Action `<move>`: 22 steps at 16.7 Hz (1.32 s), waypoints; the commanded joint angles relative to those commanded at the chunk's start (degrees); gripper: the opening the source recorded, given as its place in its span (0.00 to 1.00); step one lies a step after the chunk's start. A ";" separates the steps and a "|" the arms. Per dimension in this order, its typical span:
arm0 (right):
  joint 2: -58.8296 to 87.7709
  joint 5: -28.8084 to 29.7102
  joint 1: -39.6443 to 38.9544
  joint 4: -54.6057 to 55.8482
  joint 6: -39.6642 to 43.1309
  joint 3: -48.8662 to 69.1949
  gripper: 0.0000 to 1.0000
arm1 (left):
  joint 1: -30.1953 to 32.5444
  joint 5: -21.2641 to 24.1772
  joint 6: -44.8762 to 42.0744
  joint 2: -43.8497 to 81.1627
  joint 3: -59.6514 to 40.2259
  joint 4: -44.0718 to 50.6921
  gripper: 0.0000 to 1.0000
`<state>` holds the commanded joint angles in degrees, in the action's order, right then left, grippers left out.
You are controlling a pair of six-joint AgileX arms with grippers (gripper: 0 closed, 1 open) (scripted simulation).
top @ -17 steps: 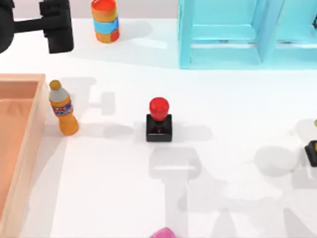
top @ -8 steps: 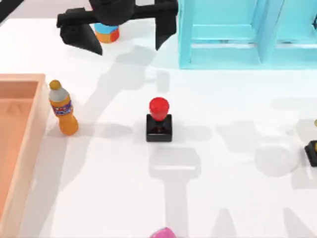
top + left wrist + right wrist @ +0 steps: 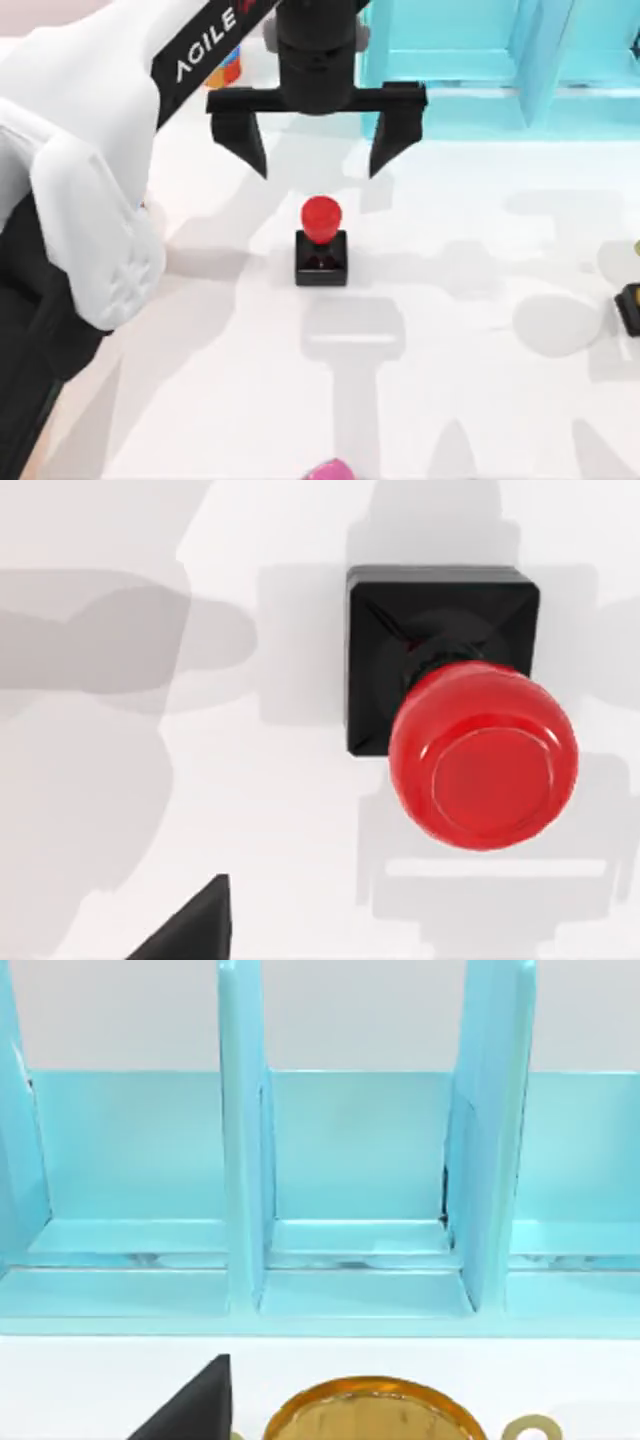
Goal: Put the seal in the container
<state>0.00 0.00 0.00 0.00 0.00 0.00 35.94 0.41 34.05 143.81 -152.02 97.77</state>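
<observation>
Movement since half a second before was all in your left end effector (image 3: 316, 140), which swung across from the worktop's ten o'clock corner to hang at the twelve o'clock side of the seal (image 3: 321, 243), fingers spread wide and released, so by my reckoning you were lining up the grasp. Your seal stood untouched near the middle of the white worktop (image 3: 470, 400), a matte black cube-like base under a round, glossy red knob (image 3: 483, 770). Your right arm's wrist camera faced the smooth cyan shelf unit (image 3: 360, 1180).
</observation>
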 joint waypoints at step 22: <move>0.00 0.00 0.00 0.00 0.00 0.00 1.00 | 0.03 -0.07 0.09 -5.20 33.18 -27.53 1.00</move>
<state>0.00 0.00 0.00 0.00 0.00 0.00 35.96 0.34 34.13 138.61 -118.85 70.24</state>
